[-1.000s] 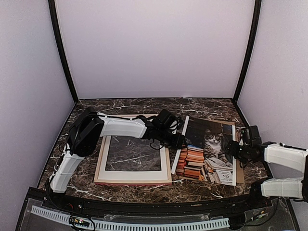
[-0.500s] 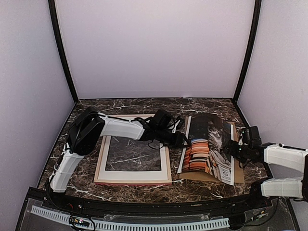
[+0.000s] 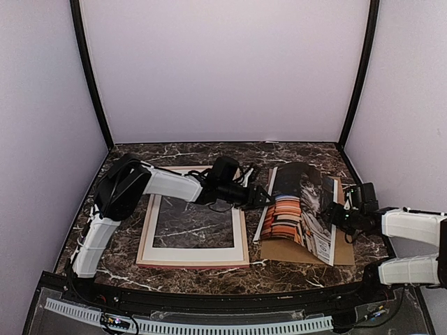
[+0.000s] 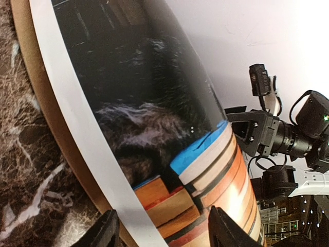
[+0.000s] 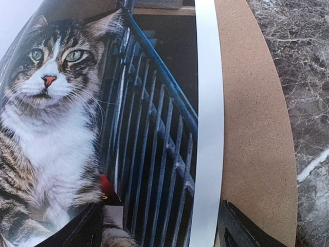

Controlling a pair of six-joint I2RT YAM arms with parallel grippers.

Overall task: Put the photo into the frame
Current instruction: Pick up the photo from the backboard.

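Above brown cardboard board (image 3: 343, 251), bows large cat-and-books paper print (image 3: 297, 209) between left gripper (image 3: 265, 199) and right gripper (image 3: 334, 213), fingers apart; risks creasing if squeezed.

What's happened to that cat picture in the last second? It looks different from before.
The photo lay flat a second ago. Now its middle has bowed up into an arch, seemingly squeezed between the left pincer and the right pincer at its side edges. Both pincers stand open astride those edges and neither clamps it. The frame and the brown cardboard under the photo stayed where they were.
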